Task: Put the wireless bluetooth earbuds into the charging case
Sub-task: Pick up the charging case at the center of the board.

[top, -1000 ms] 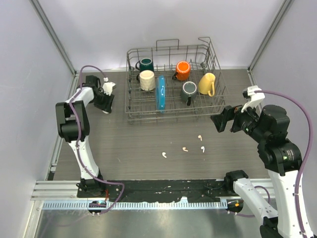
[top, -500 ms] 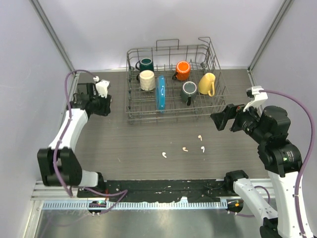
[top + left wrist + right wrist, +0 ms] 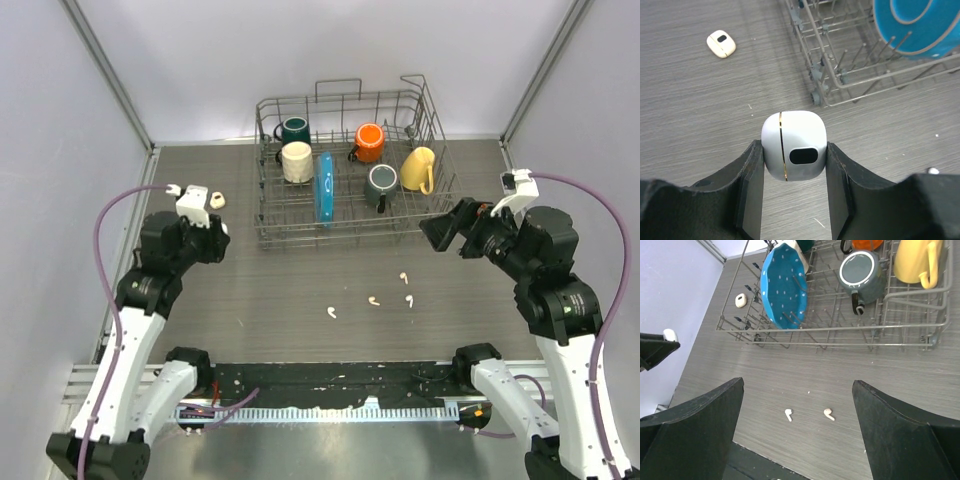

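while the left gripper (image 3: pixel 794 170) clamps a closed white charging case (image 3: pixel 794 145) between its jaws above the table (image 3: pixel 280 290), the four earbuds (image 3: pixel 373 300) lie loose on the table in front of the dish rack (image 3: pixel 345 232), well apart from that case. the right gripper (image 3: pixel 797 425) hangs near the rack's right front corner, jaws spread wide and empty. a second cream case (image 3: pixel 721 43) lies left of the rack.

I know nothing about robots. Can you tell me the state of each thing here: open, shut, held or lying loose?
Left tool: shut on the white case.
White case: lid closed, gripped between the fingers.
Cream case: lying loose on the table.
Right tool: open, empty.
Four earbuds: loose on the table, none in a case.
Blue plate: standing on edge in the rack.
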